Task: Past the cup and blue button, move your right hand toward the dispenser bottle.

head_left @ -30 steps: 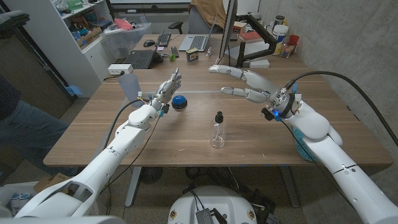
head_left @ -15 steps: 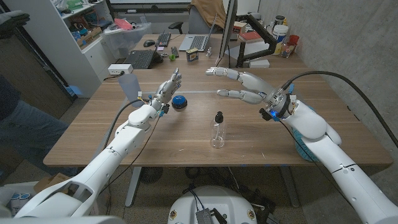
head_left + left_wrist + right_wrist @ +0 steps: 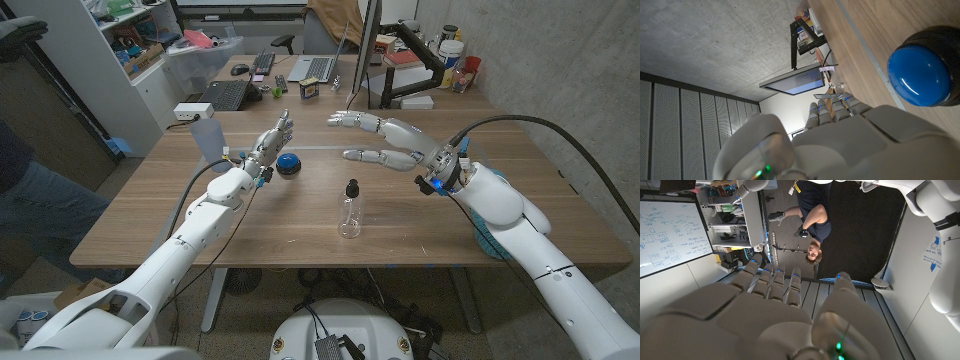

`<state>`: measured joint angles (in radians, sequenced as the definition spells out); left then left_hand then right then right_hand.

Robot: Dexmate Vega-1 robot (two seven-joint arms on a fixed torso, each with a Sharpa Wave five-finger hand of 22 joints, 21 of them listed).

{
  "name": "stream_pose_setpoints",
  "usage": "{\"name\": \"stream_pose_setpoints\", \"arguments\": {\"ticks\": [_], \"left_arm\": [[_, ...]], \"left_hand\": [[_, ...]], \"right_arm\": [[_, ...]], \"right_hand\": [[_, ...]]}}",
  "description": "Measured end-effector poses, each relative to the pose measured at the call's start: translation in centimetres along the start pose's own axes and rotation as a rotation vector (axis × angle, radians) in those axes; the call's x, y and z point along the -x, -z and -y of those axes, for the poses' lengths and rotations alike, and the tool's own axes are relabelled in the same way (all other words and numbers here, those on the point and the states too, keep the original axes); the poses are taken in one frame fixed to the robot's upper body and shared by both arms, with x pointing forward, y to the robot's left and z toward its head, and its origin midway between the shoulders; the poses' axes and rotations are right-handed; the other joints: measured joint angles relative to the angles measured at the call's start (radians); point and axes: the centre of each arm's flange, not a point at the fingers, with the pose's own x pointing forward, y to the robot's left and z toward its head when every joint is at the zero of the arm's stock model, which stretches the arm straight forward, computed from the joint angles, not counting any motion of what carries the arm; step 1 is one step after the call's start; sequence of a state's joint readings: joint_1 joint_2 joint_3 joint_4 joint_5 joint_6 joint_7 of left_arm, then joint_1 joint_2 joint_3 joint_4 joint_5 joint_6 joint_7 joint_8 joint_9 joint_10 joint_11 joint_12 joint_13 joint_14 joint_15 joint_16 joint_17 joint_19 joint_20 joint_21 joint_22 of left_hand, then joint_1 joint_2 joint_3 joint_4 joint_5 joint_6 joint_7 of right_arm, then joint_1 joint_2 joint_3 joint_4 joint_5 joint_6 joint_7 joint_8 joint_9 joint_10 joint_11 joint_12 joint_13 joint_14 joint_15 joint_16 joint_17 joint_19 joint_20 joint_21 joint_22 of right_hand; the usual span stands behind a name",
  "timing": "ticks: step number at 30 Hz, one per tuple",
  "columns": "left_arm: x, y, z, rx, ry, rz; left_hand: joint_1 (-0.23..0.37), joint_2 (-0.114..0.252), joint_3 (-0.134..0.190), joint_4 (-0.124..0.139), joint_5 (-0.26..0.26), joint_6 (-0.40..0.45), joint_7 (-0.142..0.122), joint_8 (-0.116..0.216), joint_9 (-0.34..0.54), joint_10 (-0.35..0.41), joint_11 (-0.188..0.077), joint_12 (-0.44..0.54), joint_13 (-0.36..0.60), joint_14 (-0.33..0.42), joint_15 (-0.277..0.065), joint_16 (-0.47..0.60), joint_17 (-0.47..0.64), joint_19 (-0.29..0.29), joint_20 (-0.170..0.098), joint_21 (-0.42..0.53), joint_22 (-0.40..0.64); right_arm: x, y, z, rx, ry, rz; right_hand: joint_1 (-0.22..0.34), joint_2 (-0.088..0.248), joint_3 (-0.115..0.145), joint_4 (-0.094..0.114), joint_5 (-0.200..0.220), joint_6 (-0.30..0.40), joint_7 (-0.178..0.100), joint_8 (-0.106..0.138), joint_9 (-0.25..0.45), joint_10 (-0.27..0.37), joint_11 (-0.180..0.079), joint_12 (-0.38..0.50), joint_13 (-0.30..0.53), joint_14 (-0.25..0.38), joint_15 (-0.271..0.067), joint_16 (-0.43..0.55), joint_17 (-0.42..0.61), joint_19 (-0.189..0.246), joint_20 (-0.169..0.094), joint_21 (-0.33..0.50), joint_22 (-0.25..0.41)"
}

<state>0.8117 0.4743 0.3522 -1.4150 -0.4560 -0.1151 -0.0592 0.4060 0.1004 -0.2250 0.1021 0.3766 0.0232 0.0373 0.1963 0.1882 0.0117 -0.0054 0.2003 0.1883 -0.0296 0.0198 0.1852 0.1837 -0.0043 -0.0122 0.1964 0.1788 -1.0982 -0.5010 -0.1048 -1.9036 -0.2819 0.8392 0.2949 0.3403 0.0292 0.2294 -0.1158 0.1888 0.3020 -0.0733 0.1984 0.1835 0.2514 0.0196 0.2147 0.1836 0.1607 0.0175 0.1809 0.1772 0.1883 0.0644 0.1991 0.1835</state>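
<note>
My right hand (image 3: 392,142), fingers (image 3: 350,118) spread wide and holding nothing, hovers above the tabletop (image 3: 240,215) beyond the upright dispenser bottle (image 3: 349,209), which I judge a careless descending sweep could topple, being narrow and light-looking.

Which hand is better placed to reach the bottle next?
Right. The right hand is open above the table just beyond the bottle, with nothing between them. The left hand stands by the blue button, farther away.
</note>
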Motion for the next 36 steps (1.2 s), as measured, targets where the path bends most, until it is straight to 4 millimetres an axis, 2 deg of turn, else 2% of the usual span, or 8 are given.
{"name": "stream_pose_setpoints", "arguments": {"ticks": [3,36], "left_arm": [[0.0,0.0,0.0,0.0,0.0,0.0],[0.5,-0.2,0.1,0.0,-0.007,0.011]], "left_hand": [[0.0,0.0,-0.002,0.002,0.0,0.0,0.0,0.0,0.0,0.0,0.0,0.0,0.0,0.0,0.0,0.0,0.0,0.0,0.0,0.0,0.0],[0.0,0.0,-0.003,0.003,0.0,0.0,0.0,0.0,0.0,0.0,0.0,0.0,0.0,0.0,0.0,0.0,0.0,-0.004,0.004,0.0,0.0]], "right_arm": [[-0.1,0.0,-0.1,0.008,-0.005,-0.001],[-1.2,-0.8,-2.1,0.131,-0.1,-0.034]], "right_hand": [[0.0,0.0,-0.001,-0.007,0.0,0.0,0.0,0.0,0.0,0.0,0.0,0.0,0.0,0.0,0.0,0.0,0.0,0.0,0.0,0.0,0.0],[0.009,0.009,-0.001,-0.007,0.0,0.005,-0.005,0.0,0.005,0.0,0.0,0.0,0.0,0.0,0.0,0.0,0.0,0.0,0.0,0.0,0.0]]}}
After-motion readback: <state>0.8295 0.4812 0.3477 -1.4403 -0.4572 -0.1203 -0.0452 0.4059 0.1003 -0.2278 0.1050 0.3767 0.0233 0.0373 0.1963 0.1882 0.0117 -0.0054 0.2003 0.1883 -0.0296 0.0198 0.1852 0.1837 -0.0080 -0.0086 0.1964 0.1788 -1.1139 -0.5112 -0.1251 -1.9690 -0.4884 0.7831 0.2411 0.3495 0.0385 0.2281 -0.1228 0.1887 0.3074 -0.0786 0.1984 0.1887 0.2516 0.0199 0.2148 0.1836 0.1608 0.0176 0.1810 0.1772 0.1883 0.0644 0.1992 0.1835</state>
